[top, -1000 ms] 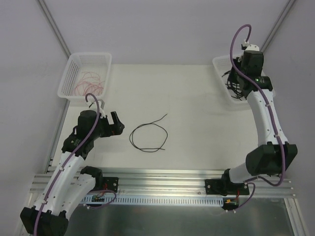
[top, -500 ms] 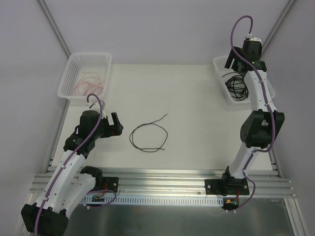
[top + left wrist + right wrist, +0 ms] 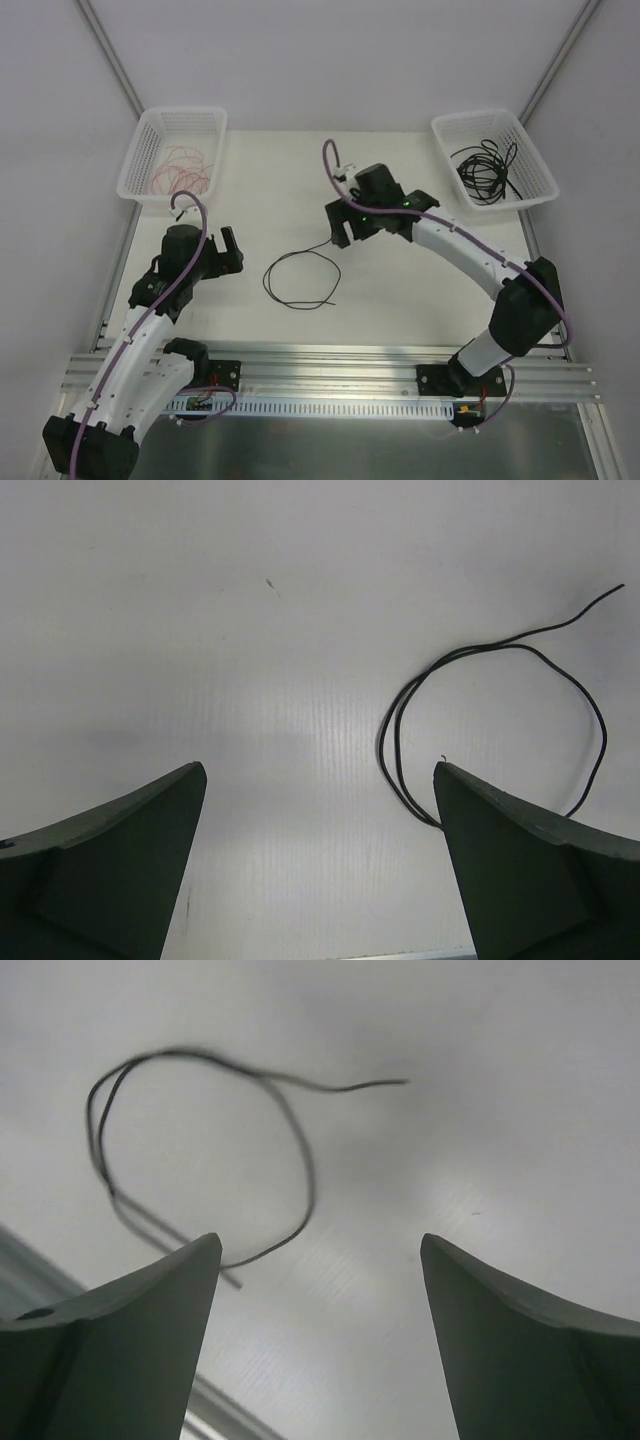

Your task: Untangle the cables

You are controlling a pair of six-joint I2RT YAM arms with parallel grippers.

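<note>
**Table** [image 3: 420, 290]: pale surface, being shown across the middle of the top view.

**Right arm**: being stretched from the lower right toward frame centre. The right gripper [image 3: 343, 226] is being held with its jaws spread wide and nothing between them; in its wrist view the black cable is being seen on the table just beyond the fingertips.

**Left arm**: being kept at lower left. The left gripper [image 3: 232, 250] is being held fully spread and is likewise empty.

**Baskets**: the left basket [image 3: 185, 111], upper left, is being used for fine red wires [image 3: 185, 168]. The right basket [image 3: 480, 116], upper right, is being used for coiled black cables [image 3: 485, 172].

**Loose black cable** [image 3: 267, 283]: being left flat on the table at frame centre, between the two grippers.

- Form: one open loop, roughly round, with a free tail.
- Pointing: the tail is being directed to the upper right, ending just under the right gripper.
- Relation: the loop is lying down and left of the right fingers and to the right of the left fingers. The right arm is being judged the nearer, with the tail as the likeliest grasp point.
</note>
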